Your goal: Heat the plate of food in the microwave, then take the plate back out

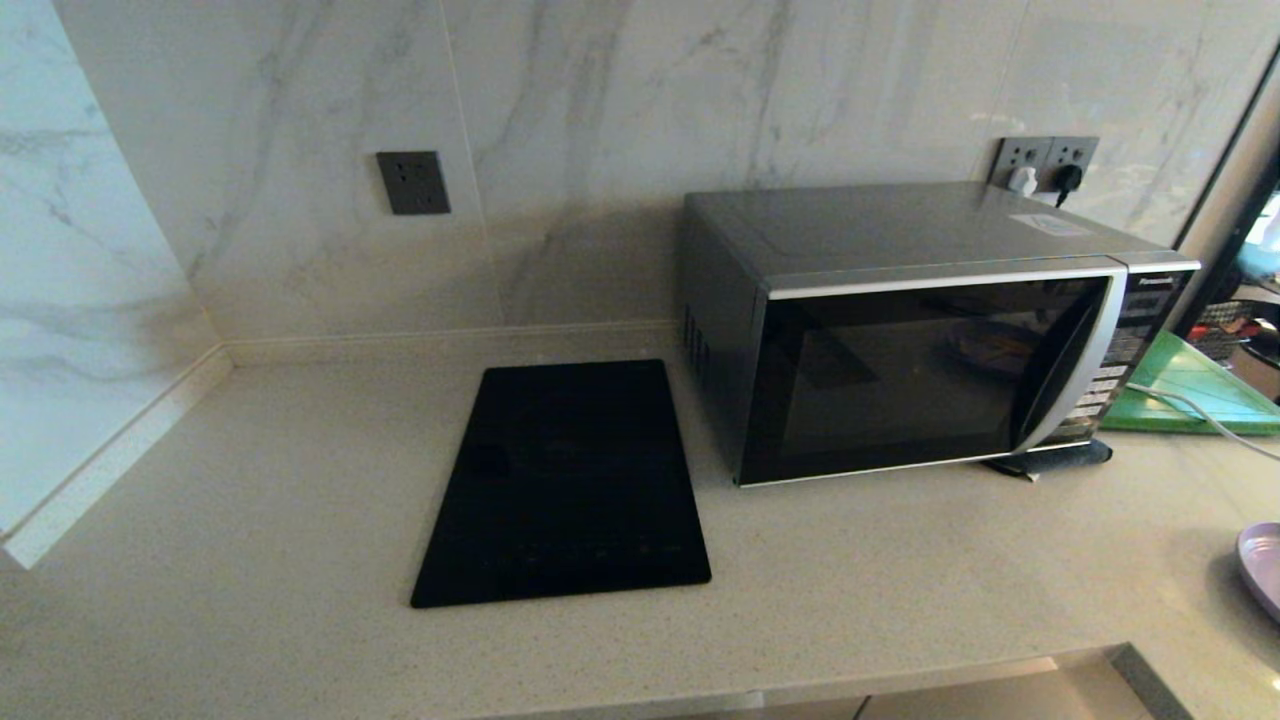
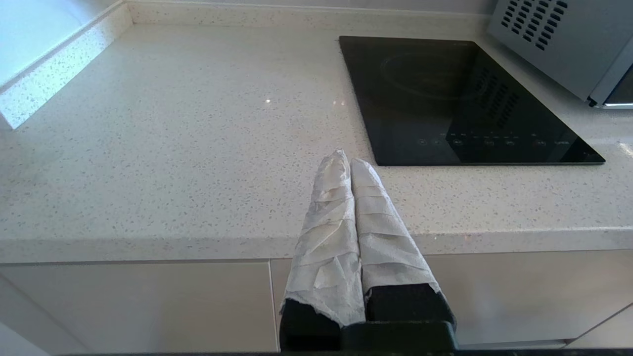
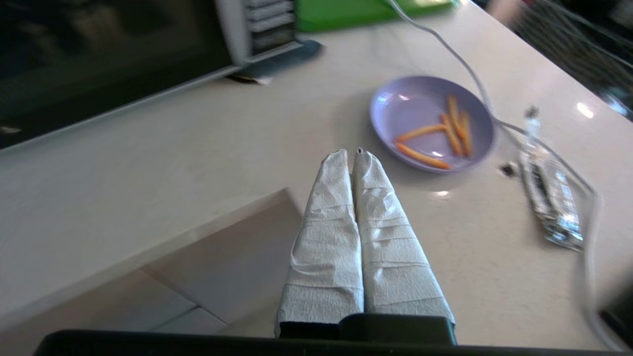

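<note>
The microwave (image 1: 930,330) stands on the counter at the right with its black glass door closed; its front corner (image 3: 148,59) also shows in the right wrist view. The lavender plate of food (image 3: 431,123) lies on the counter with several orange sticks on it; only its rim (image 1: 1262,565) peeks in at the head view's right edge. My right gripper (image 3: 352,154) hovers over the counter's front edge a little short of the plate, shut and empty. My left gripper (image 2: 344,161) is shut and empty too, held near the counter's front edge beside the cooktop.
A flat black cooktop (image 1: 565,485) is set in the counter left of the microwave. A green board (image 1: 1195,385) lies to the microwave's right with a white cable (image 3: 465,64) running past the plate. A silvery packet (image 3: 549,198) lies beside the plate.
</note>
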You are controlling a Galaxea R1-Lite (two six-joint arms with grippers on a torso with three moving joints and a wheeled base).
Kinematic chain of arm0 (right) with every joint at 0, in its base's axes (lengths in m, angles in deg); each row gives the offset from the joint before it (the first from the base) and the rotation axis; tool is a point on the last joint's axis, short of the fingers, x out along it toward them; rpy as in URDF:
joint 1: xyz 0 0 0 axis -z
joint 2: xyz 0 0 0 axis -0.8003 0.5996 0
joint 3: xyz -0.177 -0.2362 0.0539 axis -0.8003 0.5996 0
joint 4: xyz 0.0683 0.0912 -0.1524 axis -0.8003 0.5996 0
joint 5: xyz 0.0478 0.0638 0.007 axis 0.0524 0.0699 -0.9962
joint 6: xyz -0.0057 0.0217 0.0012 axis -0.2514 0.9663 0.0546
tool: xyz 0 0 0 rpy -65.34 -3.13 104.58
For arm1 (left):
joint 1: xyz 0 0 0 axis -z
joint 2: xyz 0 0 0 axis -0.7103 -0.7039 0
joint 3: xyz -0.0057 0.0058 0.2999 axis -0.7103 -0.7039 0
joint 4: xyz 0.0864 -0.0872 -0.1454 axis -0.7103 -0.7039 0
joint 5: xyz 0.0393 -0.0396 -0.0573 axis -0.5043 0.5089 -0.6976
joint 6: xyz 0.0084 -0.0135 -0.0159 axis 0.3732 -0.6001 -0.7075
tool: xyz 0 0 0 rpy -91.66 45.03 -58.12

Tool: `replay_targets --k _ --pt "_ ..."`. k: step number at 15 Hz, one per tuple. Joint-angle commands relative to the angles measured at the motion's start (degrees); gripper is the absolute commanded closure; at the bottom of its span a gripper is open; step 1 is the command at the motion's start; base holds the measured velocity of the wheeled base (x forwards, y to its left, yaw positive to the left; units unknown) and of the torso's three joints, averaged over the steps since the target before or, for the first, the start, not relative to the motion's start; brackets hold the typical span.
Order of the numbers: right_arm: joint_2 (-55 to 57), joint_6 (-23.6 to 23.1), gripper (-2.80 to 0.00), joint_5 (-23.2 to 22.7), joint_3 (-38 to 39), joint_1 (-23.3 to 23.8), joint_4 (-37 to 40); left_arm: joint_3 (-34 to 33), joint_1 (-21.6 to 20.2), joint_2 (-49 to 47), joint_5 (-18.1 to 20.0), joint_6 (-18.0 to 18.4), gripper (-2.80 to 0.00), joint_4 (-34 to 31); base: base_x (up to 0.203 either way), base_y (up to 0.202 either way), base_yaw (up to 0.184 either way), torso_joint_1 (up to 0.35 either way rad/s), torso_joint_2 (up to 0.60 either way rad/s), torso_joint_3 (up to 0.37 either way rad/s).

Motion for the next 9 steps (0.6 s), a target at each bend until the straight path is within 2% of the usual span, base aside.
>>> replay_targets --k 1,3,7,8,9 --pt "-11.4 -0.7 0.00 -1.2 1.7 -2.1 3.4 0.0 0.0 -0.1 0.0 -0.1 0.00 0.0 0.000 0.000 0.000 0.000 0.00 0.000" --pt "-15.9 -0.4 0.00 -1.6 2.1 -4.4 9.8 0.0 0.0 -0.1 0.0 -0.1 0.00 0.0 0.000 0.000 0.000 0.000 0.00 0.000" --pt "-27.7 -2.2 0.00 -2.9 4.0 -6.4 14.7 0.0 0.0 -0.1 0.0 -0.1 0.00 0.0 0.000 0.000 0.000 0.000 0.00 0.000" --pt "-30.0 -1.7 0.00 -3.9 4.2 -6.5 17.7 0.0 0.0 -0.1 0.0 -0.1 0.00 0.0 0.000 0.000 0.000 0.000 0.00 0.000" --pt "-30.4 1.5 0.00 -4.7 4.6 -6.6 19.5 0.0 0.0 -0.1 0.0 -0.1 0.00 0.0 0.000 0.000 0.000 0.000 0.00 0.000"
